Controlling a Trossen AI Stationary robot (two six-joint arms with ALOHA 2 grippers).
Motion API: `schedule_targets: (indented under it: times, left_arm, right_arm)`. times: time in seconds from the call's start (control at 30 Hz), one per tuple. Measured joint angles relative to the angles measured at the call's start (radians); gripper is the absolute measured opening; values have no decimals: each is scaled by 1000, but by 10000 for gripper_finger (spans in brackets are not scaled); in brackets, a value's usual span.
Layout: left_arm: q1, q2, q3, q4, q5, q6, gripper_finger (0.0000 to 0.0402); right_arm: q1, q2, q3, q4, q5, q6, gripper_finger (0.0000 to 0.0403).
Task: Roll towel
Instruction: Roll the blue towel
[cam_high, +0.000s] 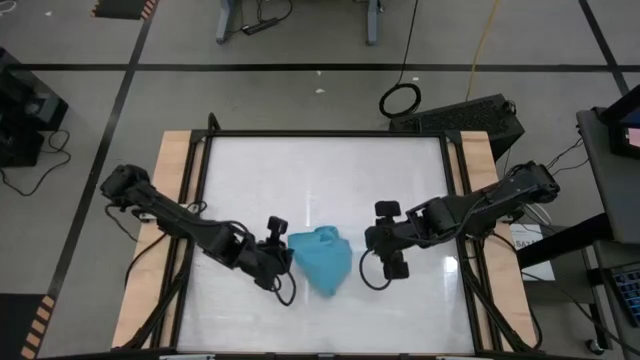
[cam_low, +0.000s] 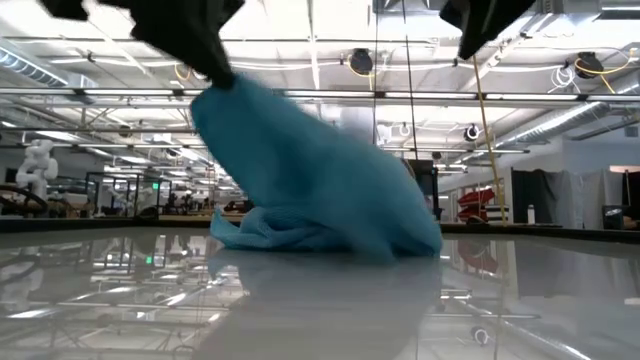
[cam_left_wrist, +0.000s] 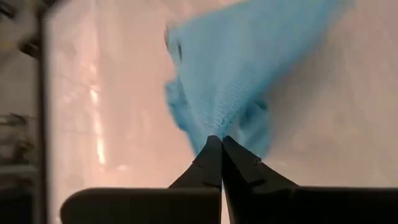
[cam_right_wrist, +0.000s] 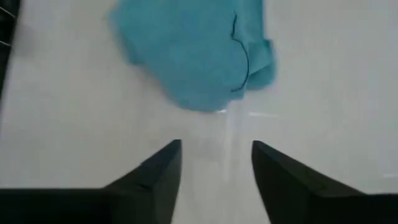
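High view: towel (cam_high: 322, 260) pinched in left gripper (cam_high: 283, 259), right gripper (cam_high: 372, 243) just beside.

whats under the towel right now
Only the white table shows around the towel. The left gripper lifts one corner, but the bunched rest hides whatever lies beneath it.

So the table (cam_high: 325, 180) is a glossy white top with pale wooden strips along both sides and a dark frame around it. Only thing sitting on it is the teal towel (cam_high: 322, 260), bunched in a heap around 6 o'clock of centre, one corner lifted off the surface.
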Motion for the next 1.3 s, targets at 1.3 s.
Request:
schedule_targets:
  times: [1.3]
  left_arm:
    - [53,92,0,-4,51,-89,1]
  right_arm:
    - [76,485,-240,925,39,-92,114]
